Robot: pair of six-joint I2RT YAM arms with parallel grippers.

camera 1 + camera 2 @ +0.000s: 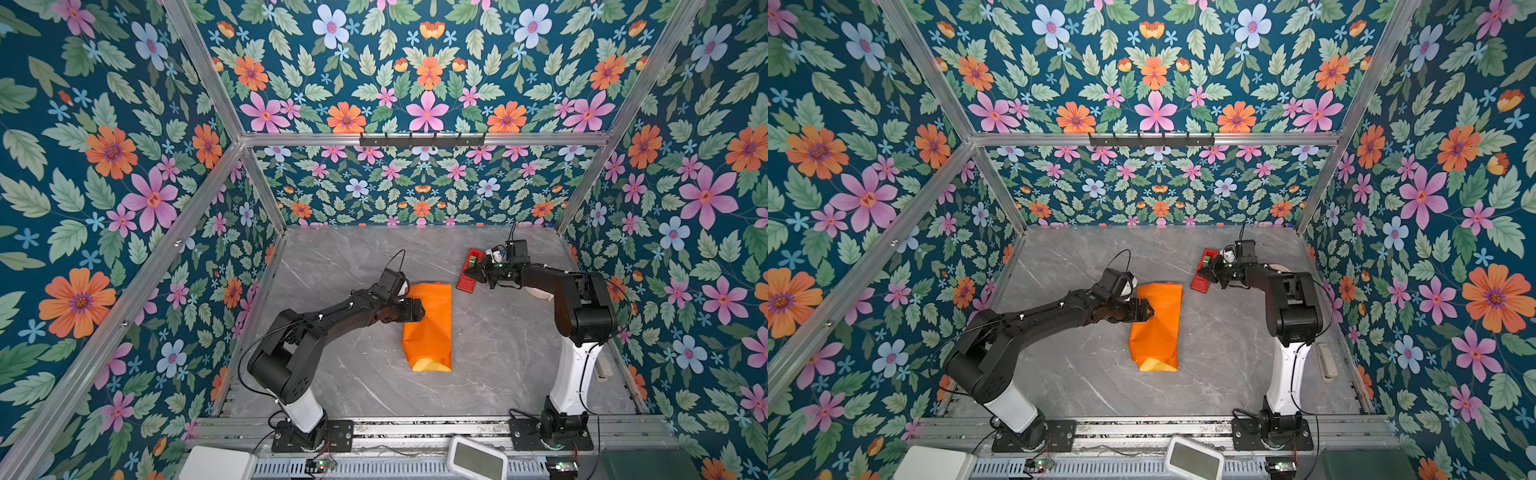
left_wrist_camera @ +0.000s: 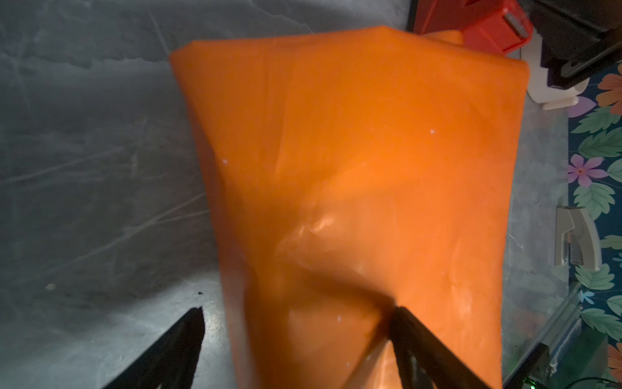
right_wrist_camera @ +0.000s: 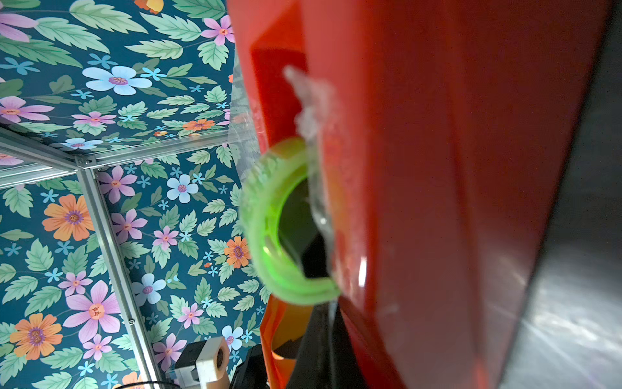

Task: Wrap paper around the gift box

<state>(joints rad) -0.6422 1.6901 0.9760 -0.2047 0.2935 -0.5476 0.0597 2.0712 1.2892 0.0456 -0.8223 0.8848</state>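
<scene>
A grey marbled table [image 1: 498,353] fills the floor of a booth papered in bright flowers. Closest to me, both arms are bolted to a metal rail [image 1: 415,428] along the front edge. Out in the middle lies the paper [image 1: 430,324], folded into a long bundle with its glossy orange face outward and a bit of yellow showing at the near end. The left gripper [image 1: 417,311] sits over the bundle's left edge, toward its far end, with its jaws spread wide. In the wrist view one fingertip [image 2: 407,323] presses on the orange sheet while the other hangs over bare table beside it. Farther back and to the right, the right gripper [image 1: 471,272] is closed tight. It is nosed up against a red tape dispenser [image 1: 465,284] with a green roll [image 3: 266,219]; whether it pinches any tape I cannot tell. Behind it all rises the floral back wall [image 1: 415,187].
</scene>
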